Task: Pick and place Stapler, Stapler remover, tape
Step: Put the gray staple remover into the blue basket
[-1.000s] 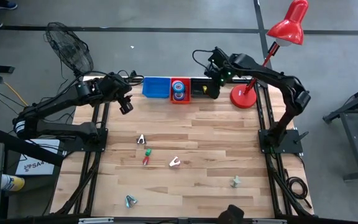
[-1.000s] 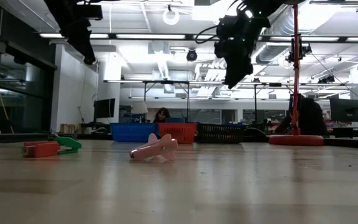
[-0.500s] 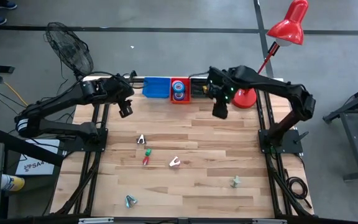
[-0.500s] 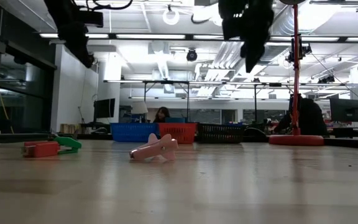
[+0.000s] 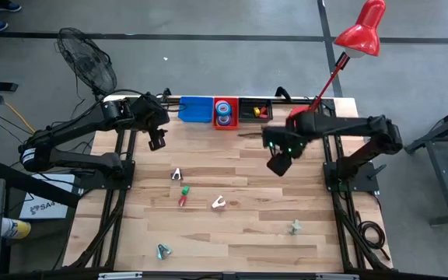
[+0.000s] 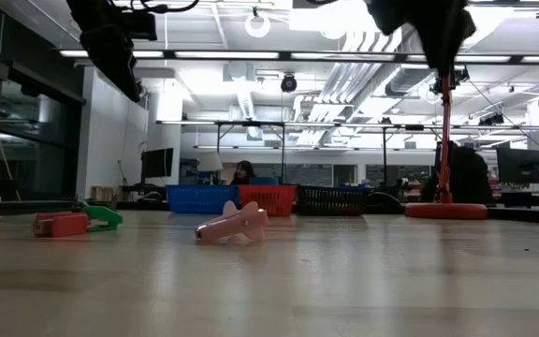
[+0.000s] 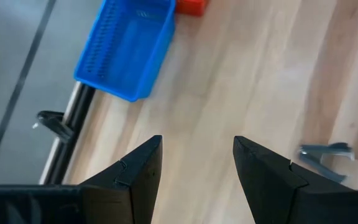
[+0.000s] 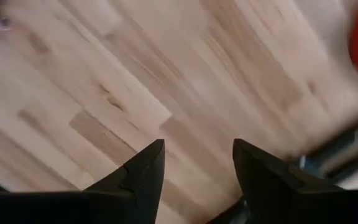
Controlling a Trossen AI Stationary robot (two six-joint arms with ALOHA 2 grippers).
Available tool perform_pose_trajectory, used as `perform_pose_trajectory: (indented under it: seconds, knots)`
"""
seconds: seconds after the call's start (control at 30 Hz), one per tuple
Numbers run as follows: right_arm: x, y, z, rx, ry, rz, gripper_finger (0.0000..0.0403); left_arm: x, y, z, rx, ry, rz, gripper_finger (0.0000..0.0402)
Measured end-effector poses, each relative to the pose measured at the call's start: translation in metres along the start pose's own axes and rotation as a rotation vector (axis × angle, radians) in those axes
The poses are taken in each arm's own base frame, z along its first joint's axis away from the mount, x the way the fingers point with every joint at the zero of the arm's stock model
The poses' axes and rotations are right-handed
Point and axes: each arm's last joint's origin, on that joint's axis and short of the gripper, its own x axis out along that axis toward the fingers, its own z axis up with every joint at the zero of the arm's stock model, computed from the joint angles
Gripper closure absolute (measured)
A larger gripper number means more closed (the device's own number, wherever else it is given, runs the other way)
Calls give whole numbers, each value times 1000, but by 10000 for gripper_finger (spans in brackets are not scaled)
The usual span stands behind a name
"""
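Two blue rolls of tape (image 5: 224,113) lie in the red bin (image 5: 225,103) at the table's far edge. On the wood lie claw-shaped staple removers: a grey one (image 5: 176,174) (image 7: 325,154), a pink one (image 5: 218,203) (image 6: 234,225), and others nearer the front. A small green piece (image 5: 184,189) and a red piece (image 5: 183,201) (image 6: 61,224) lie together; whether they are staplers is unclear. My left gripper (image 5: 155,141) (image 7: 197,162) hangs open above the far left of the table. My right gripper (image 5: 278,165) (image 8: 197,165) hangs open over bare wood right of centre.
A blue bin (image 5: 195,109) (image 7: 129,50) and a black bin (image 5: 255,110) with small yellow and red items flank the red bin. A red desk lamp (image 5: 306,120) stands at the far right corner. Bare wood lies under both grippers.
My right gripper has swung from above the black bin at the far edge toward the table's near edge, out over the bare wood right of centre, rolling about its wrist on the way. Its fingers stay open and hold nothing.
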Motion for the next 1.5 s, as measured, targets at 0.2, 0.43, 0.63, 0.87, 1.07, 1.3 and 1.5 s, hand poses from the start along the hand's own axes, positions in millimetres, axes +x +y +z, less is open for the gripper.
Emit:
perform_pose_trajectory:
  seconds: [0.2,0.43,0.63,0.87,1.07,1.3,1.5]
  knots:
    - [0,36,-47,254,-20,-30,221,0,0,-1,38,7,-7,208]
    - [0,63,-100,529,-63,-9,221,0,-1,-1,44,-3,-46,208]
    - [28,85,-130,657,-2,91,221,0,-2,0,51,-15,-59,208]
    - [90,86,-139,778,94,112,221,0,-1,2,55,-32,-55,208]
    - [126,84,-145,845,203,178,221,0,-1,3,72,-45,-55,208]
    - [149,72,-142,879,230,145,221,0,-2,3,72,-42,-63,208]
    - [160,66,-141,893,257,125,221,0,-1,3,72,-42,-63,208]
